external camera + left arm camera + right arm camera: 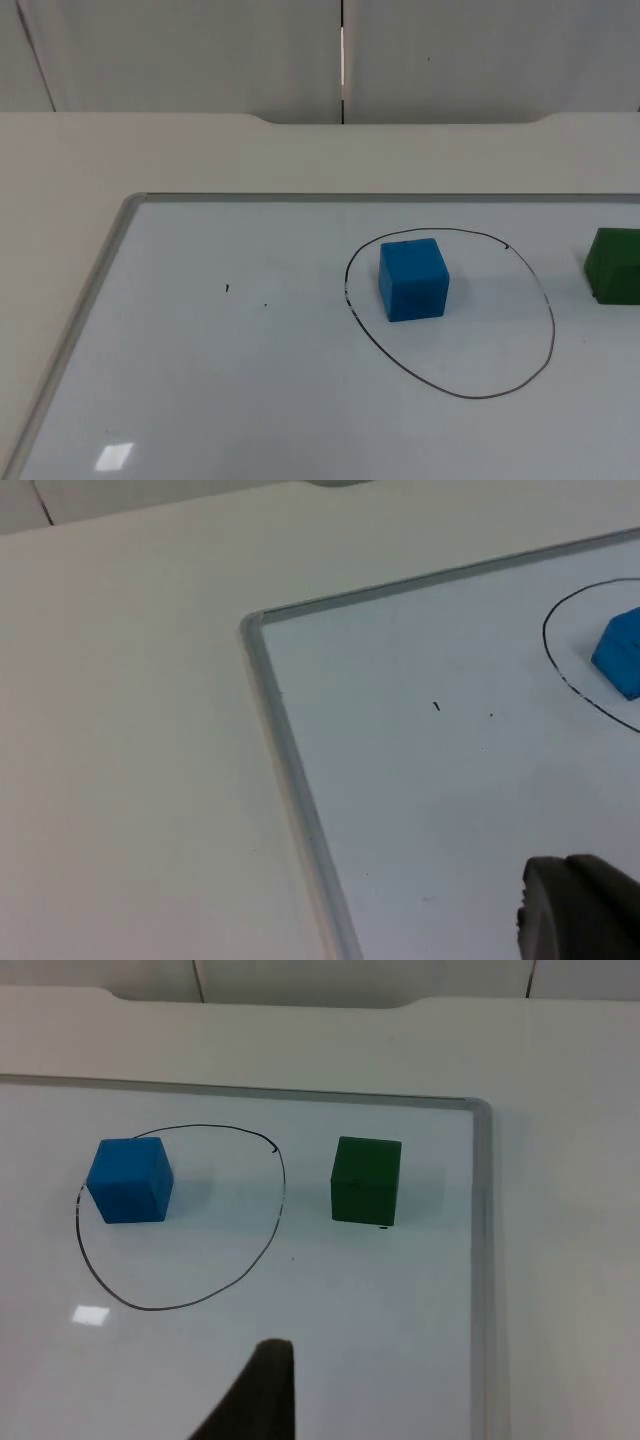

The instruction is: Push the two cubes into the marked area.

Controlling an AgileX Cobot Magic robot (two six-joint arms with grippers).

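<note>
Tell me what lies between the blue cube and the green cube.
Only bare whiteboard and the drawn black outline, which passes between the blue cube and green cube. The right wrist view shows this best.

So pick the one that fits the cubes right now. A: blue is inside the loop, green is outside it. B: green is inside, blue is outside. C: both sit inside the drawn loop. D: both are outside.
A: the blue cube sits within the loop, near its edge, while the green cube stands apart beyond the line, on the whiteboard.
</note>
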